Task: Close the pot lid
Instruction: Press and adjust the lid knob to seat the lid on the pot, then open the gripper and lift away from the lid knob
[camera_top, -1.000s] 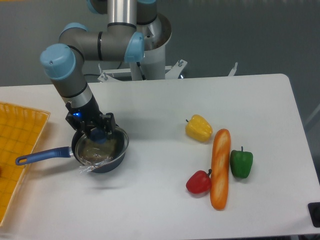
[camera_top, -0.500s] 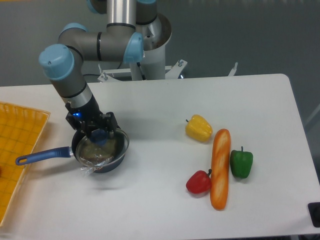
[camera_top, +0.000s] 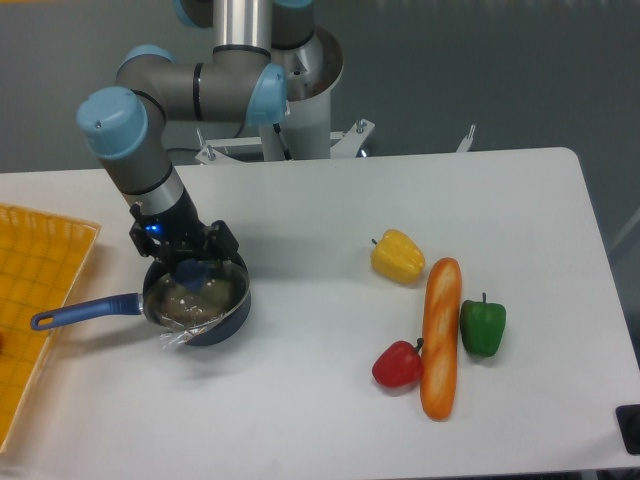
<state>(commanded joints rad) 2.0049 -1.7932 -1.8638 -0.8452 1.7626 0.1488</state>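
The dark navy pot (camera_top: 222, 322) stands at the left of the table, its long blue handle (camera_top: 82, 312) pointing left toward the tray. The clear glass lid (camera_top: 196, 297) lies over the pot's mouth, roughly level and covering most of it. Whether its rim rests on the pot I cannot tell. My gripper (camera_top: 191, 267) comes down from above and is wide open over the lid's blue knob, which shows between the fingers. A crumpled bit of clear film sticks out at the pot's front left.
An orange tray (camera_top: 30, 300) lies at the left edge, close to the handle tip. To the right lie a yellow pepper (camera_top: 398, 256), a baguette (camera_top: 440, 336), a green pepper (camera_top: 483, 326) and a red pepper (camera_top: 398, 365).
The gripper and lid are still in about the same place. The lid, tilted toward the pot's right side before, now sits more squarely over the pot.
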